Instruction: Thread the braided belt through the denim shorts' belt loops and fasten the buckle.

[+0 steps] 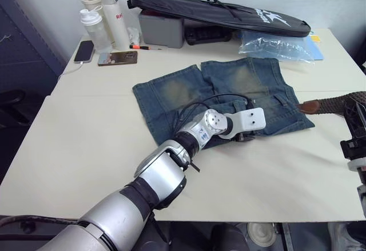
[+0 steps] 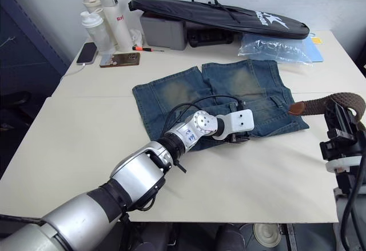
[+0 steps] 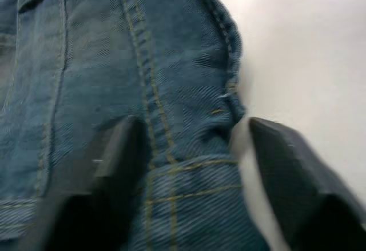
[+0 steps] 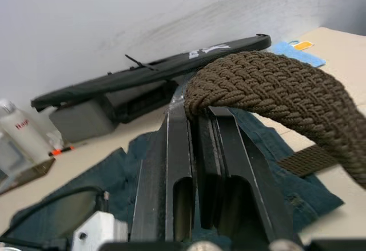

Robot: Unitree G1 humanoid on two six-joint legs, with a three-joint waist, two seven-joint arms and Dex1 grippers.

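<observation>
The denim shorts lie flat on the cream table, waistband toward the near right. My left gripper is open at the waistband edge: one finger rests on the denim, the other stands over bare table, with a stitched fold of denim between them. From the head it sits under the white wrist mount. At the table's right edge my right gripper is shut on the braided belt, which arches over it. The belt's reddish leather tip lies on the shorts' right edge. The buckle is out of view. I cannot pick out the belt loops.
A long black bag, a grey box and a clear plastic bag line the back of the table. Bottles, a phone and a small dark case stand at the back left.
</observation>
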